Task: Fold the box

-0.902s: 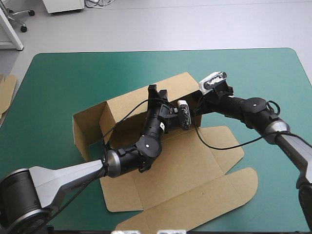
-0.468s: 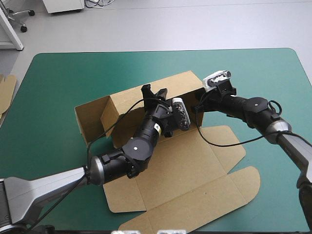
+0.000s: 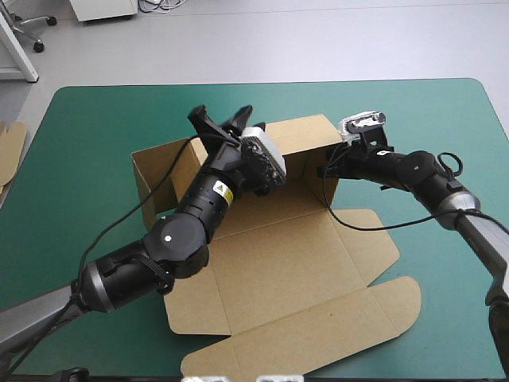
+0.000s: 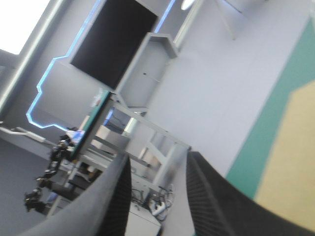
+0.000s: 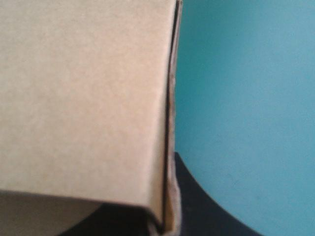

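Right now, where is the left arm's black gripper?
High view: the left gripper hangs open above the brown cardboard box's far wall, left of the right gripper.

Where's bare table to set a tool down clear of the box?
Bare teal-green cover runs along the far edge beyond the box, and between its left wall and the table's left edge. Crowded: the middle, with the left gripper and right gripper, and the near edge under flat flaps.

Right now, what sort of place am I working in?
Probably a robotics lab bench: a teal-green covered table, a half-folded brown box on it, spare board at its left edge.
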Motion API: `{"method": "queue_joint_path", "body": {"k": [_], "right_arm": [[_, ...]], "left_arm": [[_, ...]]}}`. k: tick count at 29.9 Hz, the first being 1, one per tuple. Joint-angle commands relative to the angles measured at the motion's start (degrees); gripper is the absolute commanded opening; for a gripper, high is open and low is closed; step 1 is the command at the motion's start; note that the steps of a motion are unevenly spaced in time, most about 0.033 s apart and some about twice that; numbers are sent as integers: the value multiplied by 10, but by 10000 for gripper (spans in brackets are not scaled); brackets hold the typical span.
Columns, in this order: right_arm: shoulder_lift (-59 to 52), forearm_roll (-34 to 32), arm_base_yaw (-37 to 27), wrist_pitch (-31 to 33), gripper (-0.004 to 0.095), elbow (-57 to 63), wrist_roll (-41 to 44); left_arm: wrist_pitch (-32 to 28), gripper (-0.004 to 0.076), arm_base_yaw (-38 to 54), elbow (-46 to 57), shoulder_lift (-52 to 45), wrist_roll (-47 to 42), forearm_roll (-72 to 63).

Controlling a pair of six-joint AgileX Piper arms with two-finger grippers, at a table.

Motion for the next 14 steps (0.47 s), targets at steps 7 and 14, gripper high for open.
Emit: {"method": "queue_joint_path", "body": {"k": [7, 14], "right_arm": [[-17, -132, -5, 21, -33, -39, 135], [-17, -157, -5, 37, -33, -44, 177]], "left_arm": [[-11, 268, 234, -88, -31, -37, 51], [-108, 267, 477, -89, -22, -58, -102]]}}
